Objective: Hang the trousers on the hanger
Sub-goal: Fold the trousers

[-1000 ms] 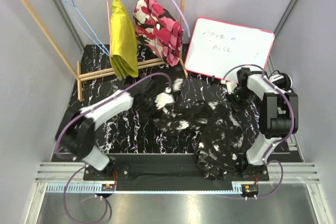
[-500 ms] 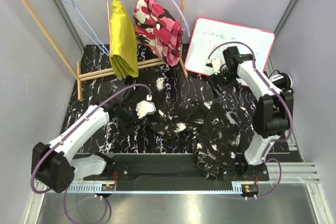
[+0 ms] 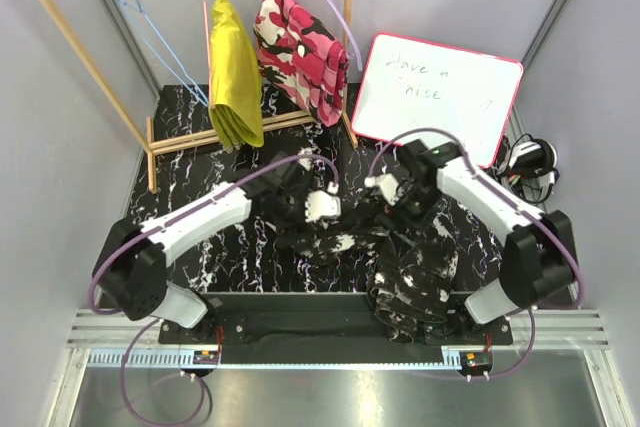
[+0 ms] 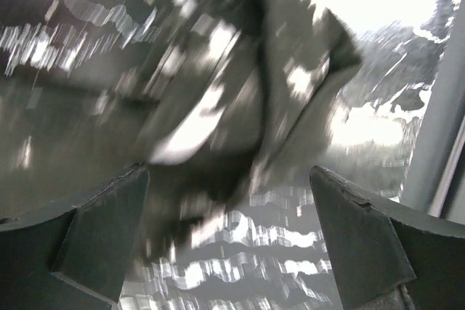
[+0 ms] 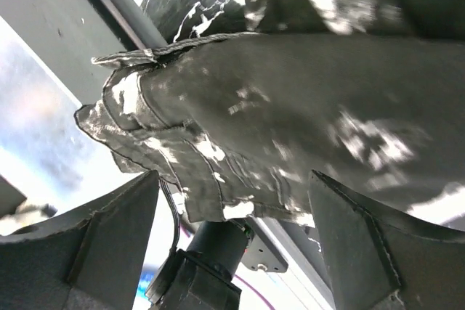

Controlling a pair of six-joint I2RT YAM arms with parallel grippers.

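Since the earlier frame both arms have swung inward over the cloth, and both pairs of jaws have gone from closed to spread. The left gripper [image 3: 322, 205] and the right gripper [image 3: 385, 192] now stand near each other above the middle of the trousers [image 3: 415, 257].

Finger state: the left gripper [image 4: 227, 179] is spread wide with nothing clamped. The trousers [image 4: 240, 107] lie beyond its fingertips, blurred. The right gripper [image 5: 232, 179] is likewise spread and empty. A seamed edge of the trousers [image 5: 290, 107] lies just beyond and between its fingers.

Task items: the trousers lie crumpled on the table [image 3: 200, 137], part of the heap draped toward the near edge. The hanger [image 3: 160, 47] hangs on the wooden rack [image 3: 90, 57], well apart from both sets of fingers.

Probable hazards:
- Closing on bunched folds may capture several layers, so the cloth would not spread for hanging.
- A pinch on one seam only may slip under the garment's weight.
- The draped portion may drag the heap off the table.
- The grippers, being near each other, may collide.
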